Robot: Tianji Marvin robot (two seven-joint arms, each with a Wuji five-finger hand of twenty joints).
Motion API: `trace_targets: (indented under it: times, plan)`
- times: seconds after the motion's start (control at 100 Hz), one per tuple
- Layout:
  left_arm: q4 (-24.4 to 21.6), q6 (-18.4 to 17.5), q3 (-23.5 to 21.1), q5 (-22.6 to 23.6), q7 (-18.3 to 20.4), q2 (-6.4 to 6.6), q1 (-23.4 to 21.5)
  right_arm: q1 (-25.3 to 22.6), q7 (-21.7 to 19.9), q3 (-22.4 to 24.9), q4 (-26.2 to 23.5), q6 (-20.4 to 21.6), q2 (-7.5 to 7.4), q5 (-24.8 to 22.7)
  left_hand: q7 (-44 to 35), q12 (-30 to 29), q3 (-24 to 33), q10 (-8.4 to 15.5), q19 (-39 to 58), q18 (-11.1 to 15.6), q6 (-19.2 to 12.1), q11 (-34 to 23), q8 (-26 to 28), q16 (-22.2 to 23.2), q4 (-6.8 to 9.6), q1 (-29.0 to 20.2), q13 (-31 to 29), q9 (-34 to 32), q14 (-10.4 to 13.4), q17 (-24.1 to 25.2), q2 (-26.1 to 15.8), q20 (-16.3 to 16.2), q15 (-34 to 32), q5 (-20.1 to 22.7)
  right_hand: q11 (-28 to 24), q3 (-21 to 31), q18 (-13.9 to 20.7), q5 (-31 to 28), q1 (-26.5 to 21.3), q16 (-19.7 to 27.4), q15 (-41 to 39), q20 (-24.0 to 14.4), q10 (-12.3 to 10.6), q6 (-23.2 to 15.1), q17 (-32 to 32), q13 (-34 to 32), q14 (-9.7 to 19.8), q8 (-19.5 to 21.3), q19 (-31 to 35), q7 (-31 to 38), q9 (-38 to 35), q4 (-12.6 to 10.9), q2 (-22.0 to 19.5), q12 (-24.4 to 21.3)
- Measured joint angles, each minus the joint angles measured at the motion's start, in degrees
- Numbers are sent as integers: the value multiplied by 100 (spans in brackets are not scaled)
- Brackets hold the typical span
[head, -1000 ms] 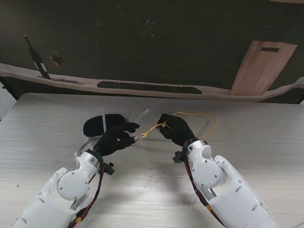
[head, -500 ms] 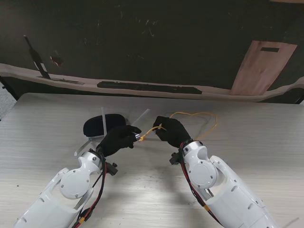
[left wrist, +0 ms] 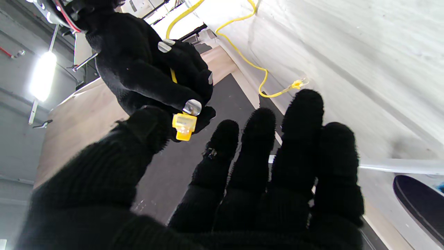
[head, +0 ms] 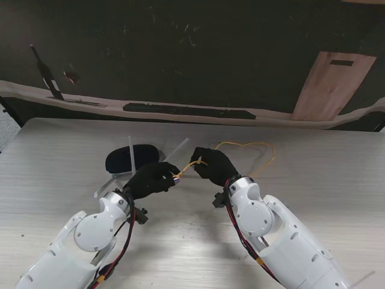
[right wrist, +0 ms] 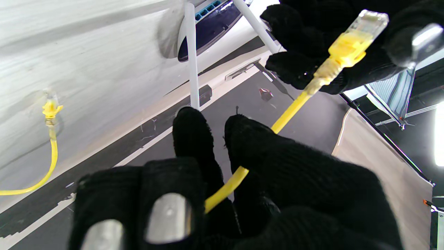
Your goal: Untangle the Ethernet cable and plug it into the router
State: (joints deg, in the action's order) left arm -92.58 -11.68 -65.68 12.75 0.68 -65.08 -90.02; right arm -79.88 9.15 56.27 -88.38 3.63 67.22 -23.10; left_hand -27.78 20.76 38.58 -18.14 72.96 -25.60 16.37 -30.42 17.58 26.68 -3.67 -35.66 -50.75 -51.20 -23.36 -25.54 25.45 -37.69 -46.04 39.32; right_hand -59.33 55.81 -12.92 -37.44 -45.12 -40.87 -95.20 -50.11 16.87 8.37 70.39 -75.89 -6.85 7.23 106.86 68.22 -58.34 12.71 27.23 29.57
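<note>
Yellow cable (head: pixel 191 164), gripped by the right hand (head: pixel 212 167), now meets the closer, spread-fingered, empty left hand (head: pixel 150 178).

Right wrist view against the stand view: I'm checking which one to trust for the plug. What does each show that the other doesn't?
Of the two, only the right wrist view shows the clear plug on its yellow boot and the router's blue ports. Only the stand view shows both white forearms and the cable looping across the table to the right. Both show the right hand gripping the cable, with the left hand at the plug end.
</note>
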Motion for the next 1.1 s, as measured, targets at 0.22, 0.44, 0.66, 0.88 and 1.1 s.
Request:
trace_targets:
  times: [0.22,0.44,0.66,0.88,1.1]
  plan:
    - [13,-43,23,97,-31,9,24,6,-7,-11,3,-16,1,-1,-158,3,302,60,45,43,-3,-74,121,-58,66,-360,-133,-121,73,-143,1,8,-1,0,-7,0,2,15,0,0,0,12,-7,-3,0,0,3,0,0,4,0,0,0,0]
    - [16,-26,32,207,-59,11,33,6,-30,-15,3,-27,1,5,-242,6,304,74,45,89,-5,-74,144,-61,140,-618,-139,-121,115,-194,1,12,-1,0,-35,0,9,18,0,2,0,23,-28,-6,0,0,8,0,0,5,-6,0,0,0]
    - [16,87,89,246,-39,23,63,13,-22,-30,3,-31,2,17,-353,68,310,77,46,97,-7,-146,152,-68,141,-802,-144,-130,122,-207,67,13,-1,0,-38,1,13,28,0,3,0,46,-31,-7,0,0,10,0,0,9,-6,0,0,0]
    - [38,172,145,128,90,32,118,36,12,-45,16,-31,13,23,-364,137,310,79,136,97,-7,-298,152,-68,143,-803,-147,-189,127,-215,62,66,-121,-12,-39,1,16,31,0,5,0,81,-32,-8,0,0,11,1,0,14,-6,0,0,0]
    - [41,198,151,133,103,32,129,39,74,-34,19,-29,32,15,-642,413,-161,146,262,79,-45,-358,152,-69,143,-1668,-349,-482,138,-372,60,77,-201,-12,-40,1,16,32,0,6,0,84,-33,-8,0,0,11,1,0,15,-6,0,0,0]
